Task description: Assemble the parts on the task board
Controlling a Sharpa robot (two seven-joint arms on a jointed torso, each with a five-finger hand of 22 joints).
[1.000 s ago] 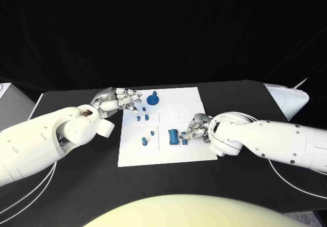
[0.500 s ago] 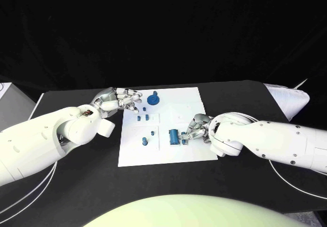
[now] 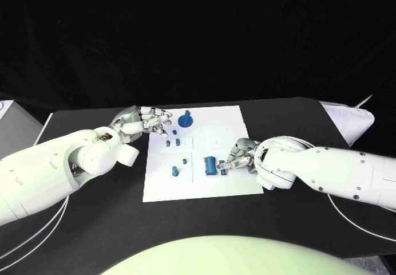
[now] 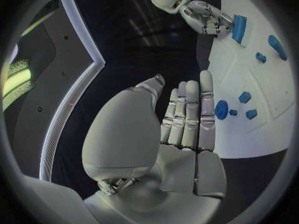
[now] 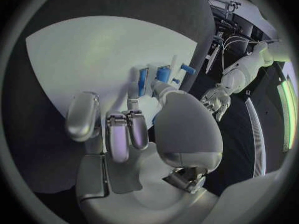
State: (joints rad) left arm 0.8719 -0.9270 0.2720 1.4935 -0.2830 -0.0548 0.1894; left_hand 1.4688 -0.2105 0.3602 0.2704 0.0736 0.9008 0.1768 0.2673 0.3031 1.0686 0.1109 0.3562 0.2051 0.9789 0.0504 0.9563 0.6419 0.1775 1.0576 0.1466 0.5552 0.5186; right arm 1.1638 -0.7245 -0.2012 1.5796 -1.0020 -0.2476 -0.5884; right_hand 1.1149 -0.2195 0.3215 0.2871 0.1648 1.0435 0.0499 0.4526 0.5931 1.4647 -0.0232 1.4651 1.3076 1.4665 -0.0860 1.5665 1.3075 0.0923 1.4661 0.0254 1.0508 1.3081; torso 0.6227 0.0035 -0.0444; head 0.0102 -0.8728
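While white cloth point(image 3: 351, 121) lies aside, parts point(image 3: 211, 165) crowd board point(image 3: 231, 123).

The near part of the task board point(image 3: 165, 192) lies bare, and so does the black worktop point(image 3: 107, 229) in front. The left hand point(image 3: 142, 121) blocks the board's far left corner, the right hand point(image 3: 237, 154) its right edge beside a blue cylinder point(image 3: 210, 165).
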